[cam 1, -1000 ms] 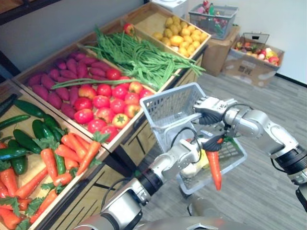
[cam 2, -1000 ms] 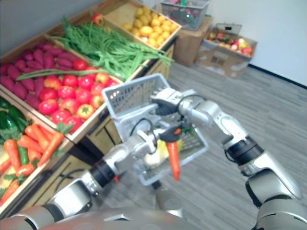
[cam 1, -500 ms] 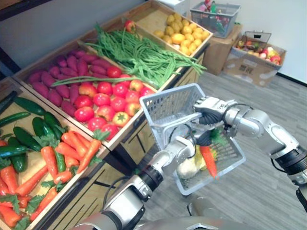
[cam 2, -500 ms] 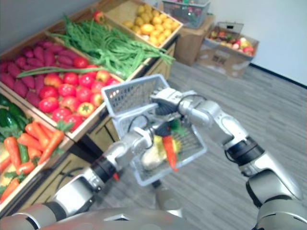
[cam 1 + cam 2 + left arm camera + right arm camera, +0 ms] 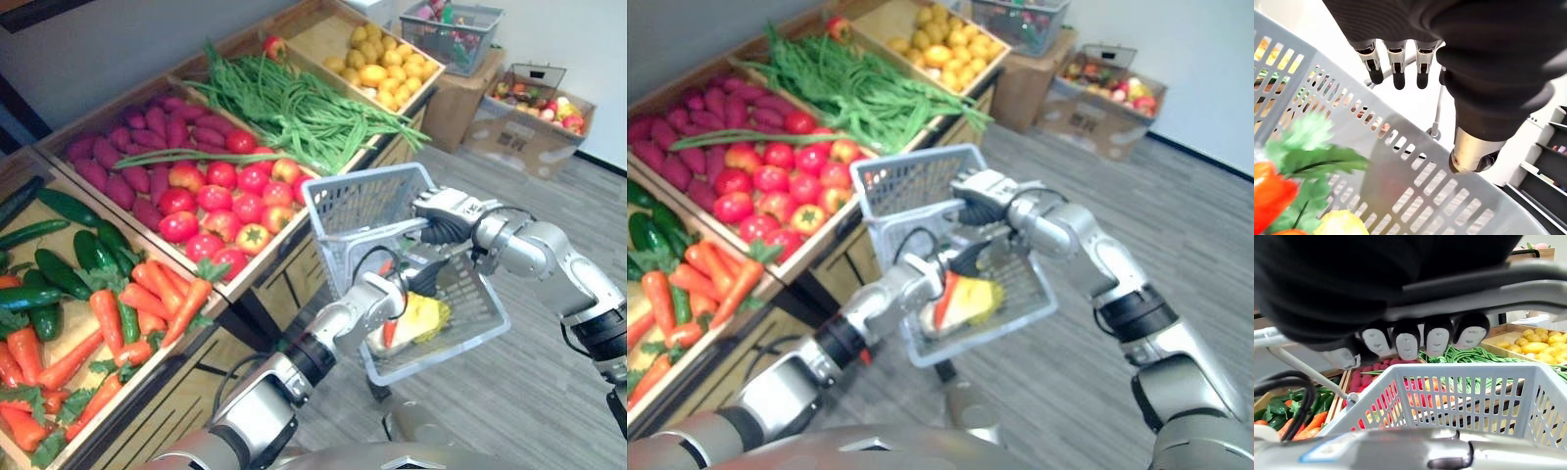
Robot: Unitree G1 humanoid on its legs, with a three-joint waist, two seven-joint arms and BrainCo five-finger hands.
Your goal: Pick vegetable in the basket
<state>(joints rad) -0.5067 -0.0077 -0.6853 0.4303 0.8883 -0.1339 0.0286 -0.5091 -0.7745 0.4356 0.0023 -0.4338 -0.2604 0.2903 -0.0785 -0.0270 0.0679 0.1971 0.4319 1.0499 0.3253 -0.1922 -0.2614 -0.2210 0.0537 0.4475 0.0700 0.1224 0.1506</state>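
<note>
Since a second ago the carrot (image 5: 390, 333) has gone from dangling in your left hand (image 5: 384, 287) to lying inside the basket (image 5: 358, 201), low in the middle of the frame, touching a yellow vegetable (image 5: 423, 315). That hand sits just above it, fingers (image 5: 1395, 68) straight and released — nothing in them. Right of centre, your right hand (image 5: 446, 209) has its fingers (image 5: 1406, 343) clenched round the basket's handle (image 5: 1484, 291). A wooden stall (image 5: 257, 277) fills the left — cucumbers (image 5: 69, 264), tomatoes (image 5: 220, 201), green beans (image 5: 304, 108). Grey plank floor (image 5: 529, 392) lies lower right, with cardboard boxes (image 5: 519, 132) upper right.
</note>
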